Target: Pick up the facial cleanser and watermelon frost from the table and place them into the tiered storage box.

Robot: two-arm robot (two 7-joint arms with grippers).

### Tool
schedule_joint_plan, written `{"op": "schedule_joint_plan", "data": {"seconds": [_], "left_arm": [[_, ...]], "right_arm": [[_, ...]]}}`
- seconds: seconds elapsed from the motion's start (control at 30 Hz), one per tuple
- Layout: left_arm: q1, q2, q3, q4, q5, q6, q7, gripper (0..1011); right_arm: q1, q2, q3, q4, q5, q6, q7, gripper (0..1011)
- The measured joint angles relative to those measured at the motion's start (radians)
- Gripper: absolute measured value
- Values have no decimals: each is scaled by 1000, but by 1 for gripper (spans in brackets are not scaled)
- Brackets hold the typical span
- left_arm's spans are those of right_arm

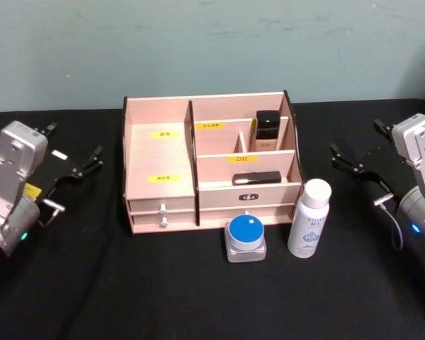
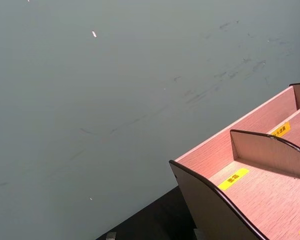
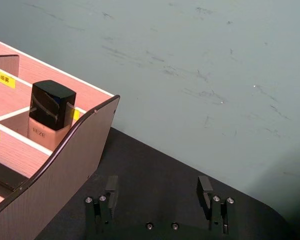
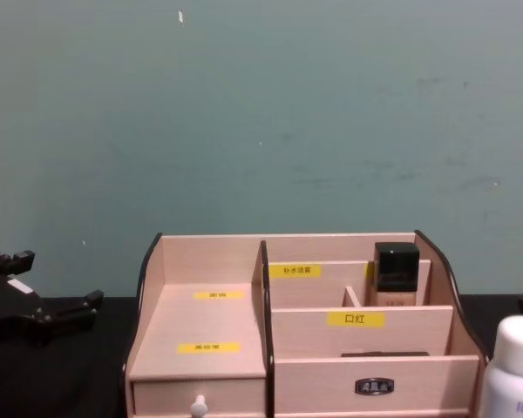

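Tiered storage box (image 1: 160, 154) sits at the middle of the matte black surface (image 1: 127, 290). It has pale wood-grain panels, dark curved side edges, stepped compartments with yellow labels, and two small knobbed drawers low on its left half. I read the white cylindrical bottle with a rounded white cap as the facial cleanser (image 1: 309, 219). It stands upright, just off the box's front right corner. The watermelon frost (image 1: 246, 238), a squat squarish jar with a round glossy blue lid, stands just in front of the box, near the cleanser but not touching it. Inside the box, a black-capped bottle (image 1: 267, 128) stands in the back right compartment, and a flat dark bar (image 1: 257, 178) lies one tier lower. Left claw (image 1: 72, 147) hangs to the left of the box, fingers spread, holding nothing. Right claw (image 1: 359, 144) hangs to the right of the box, thin dark fingers apart, empty. Both claws are well apart from the two items.
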Motion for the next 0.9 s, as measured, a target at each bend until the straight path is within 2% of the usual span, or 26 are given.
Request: {"op": "schedule_joint_plan", "data": {"seconds": [0.9], "left_arm": [[0,0,0,0,0,0,0,1001]], "right_arm": [[0,0,0,0,0,0,0,1002]]}}
